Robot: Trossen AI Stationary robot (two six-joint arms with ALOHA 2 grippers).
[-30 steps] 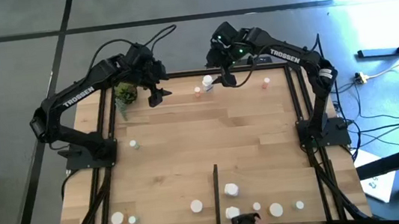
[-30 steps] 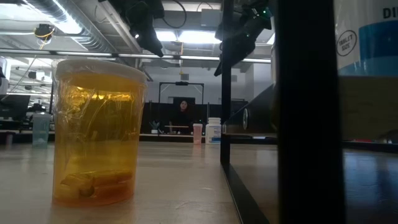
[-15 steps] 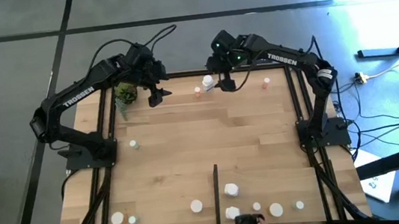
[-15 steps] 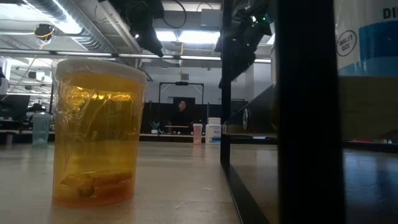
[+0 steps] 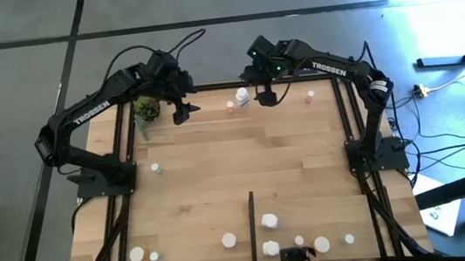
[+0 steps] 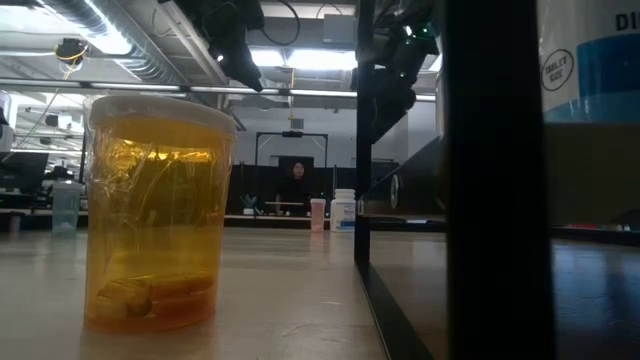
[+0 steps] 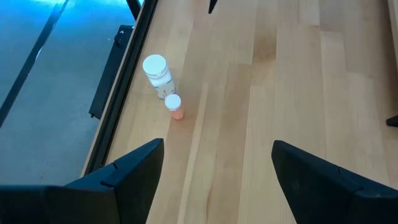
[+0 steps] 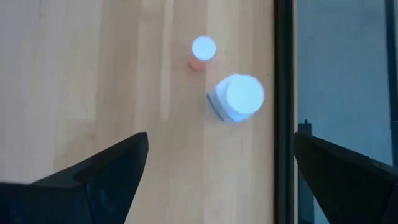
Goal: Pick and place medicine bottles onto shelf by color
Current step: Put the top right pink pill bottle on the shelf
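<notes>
Two medicine bottles stand on their bases at the table's far edge: a larger white one (image 5: 243,97) (image 8: 236,98) and a small pink one with a white cap (image 5: 231,107) (image 8: 203,53). My right gripper (image 5: 266,98) (image 8: 217,168) hangs open above the table just right of them, pointing steeply down, touching nothing. My left gripper (image 5: 182,112) (image 7: 217,168) hangs open to their left, also clear. Both bottles show in the left wrist view: white (image 7: 157,73), pink (image 7: 174,107). The shelf's black upright strip (image 5: 252,227) stands near the front edge, with several white bottles (image 5: 268,221) around it.
A small green plant (image 5: 146,110) sits at the far left. Another pink bottle (image 5: 309,97) stands far right, a small white one (image 5: 156,168) at the left. An amber bottle (image 6: 155,215) fills the low view's foreground. A person's hand (image 5: 304,258) reaches in at the near edge.
My right gripper has sunk a little over the far edge and tipped more steeply down, staying open beside the white bottle. My left arm has kept still. The hand at the near edge has shifted slightly among the bottles there.
</notes>
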